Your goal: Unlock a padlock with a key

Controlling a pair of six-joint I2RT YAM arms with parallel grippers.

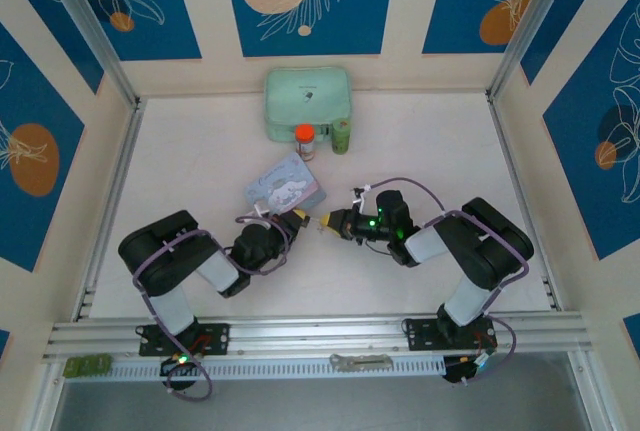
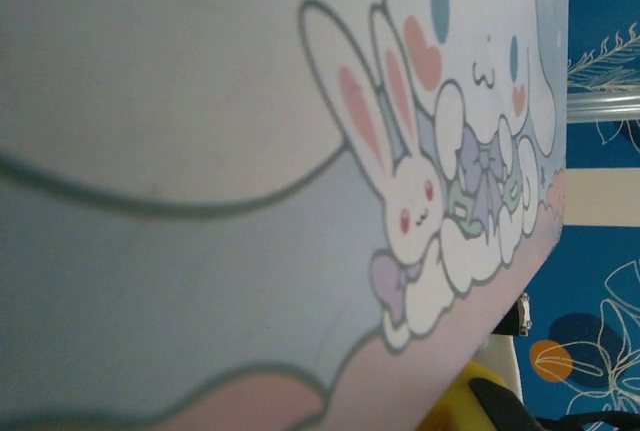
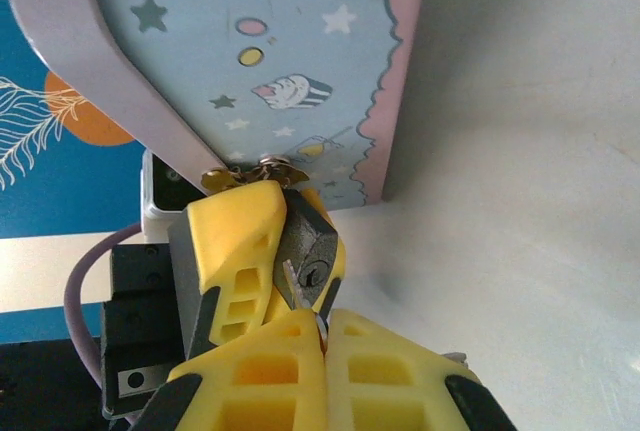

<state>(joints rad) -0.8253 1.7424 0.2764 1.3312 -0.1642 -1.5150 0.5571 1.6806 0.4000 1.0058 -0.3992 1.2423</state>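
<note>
Clamping the padlock (image 3: 312,251), the left end effector (image 1: 298,216) faces the right end effector (image 3: 325,336), pinched on the key (image 3: 291,289).

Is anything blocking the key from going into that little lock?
Nothing visible does. The key, pinched in the right claw, sits beside the keyhole of the padlock held by the left claw; the cartoon tin is behind it.

This looks like a robot test booth in a lab. A white surface (image 1: 200,171) is boxed in by wall panels (image 1: 308,1) printed with blue leaf patterns. Aluminium posts (image 1: 87,26) stand in the upper corners. The left arm (image 1: 175,251) and right arm (image 1: 480,246) are bolted to a metal rail (image 1: 320,334) along the bottom edge.
</note>
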